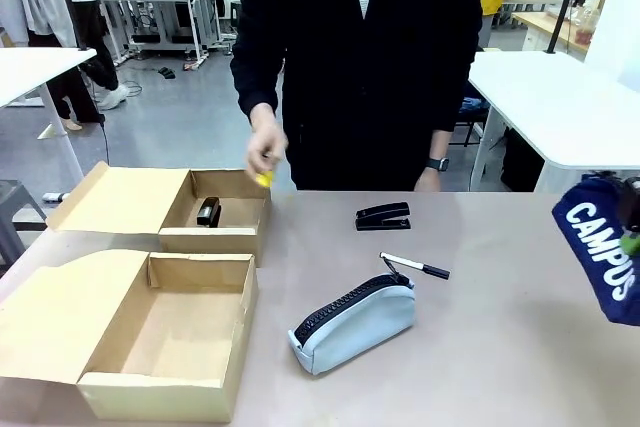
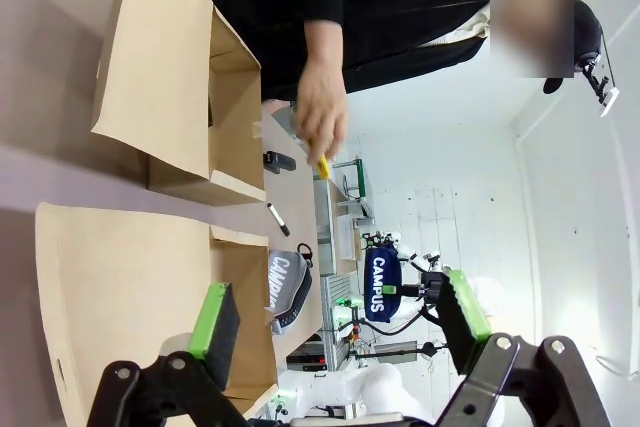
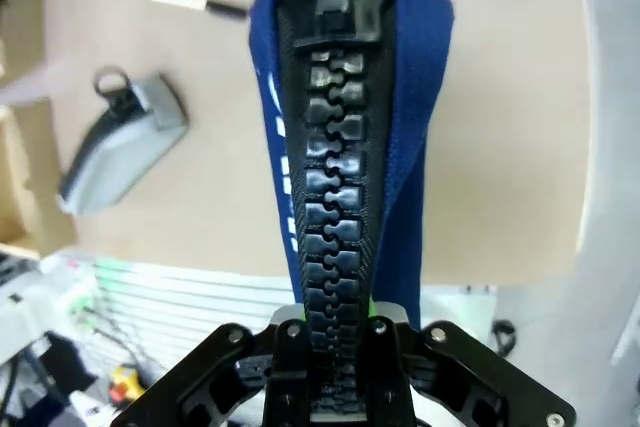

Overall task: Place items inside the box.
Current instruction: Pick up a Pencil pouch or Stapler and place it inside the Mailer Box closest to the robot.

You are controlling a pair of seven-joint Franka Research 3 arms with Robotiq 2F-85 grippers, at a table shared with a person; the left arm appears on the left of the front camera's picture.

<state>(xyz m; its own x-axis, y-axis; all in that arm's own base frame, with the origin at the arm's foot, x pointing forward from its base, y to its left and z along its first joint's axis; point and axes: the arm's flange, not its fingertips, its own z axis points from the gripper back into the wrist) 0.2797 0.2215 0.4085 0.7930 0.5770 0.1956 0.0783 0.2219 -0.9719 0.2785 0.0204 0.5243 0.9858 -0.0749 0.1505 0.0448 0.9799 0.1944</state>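
The right claw (image 3: 336, 337) is clenching the blue pouch (image 1: 598, 247) at its zipper, above the right side of the table (image 1: 500, 357). I think it should be carrying it high over the grey pouch (image 1: 355, 322) to the near box, minding the person's hand (image 1: 265, 152) hovering by the far one.

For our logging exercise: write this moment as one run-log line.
right gripper: shut on dark blue zip pouch with white lettering, aloft | left gripper: open, empty | person's hand: holding small yellow item
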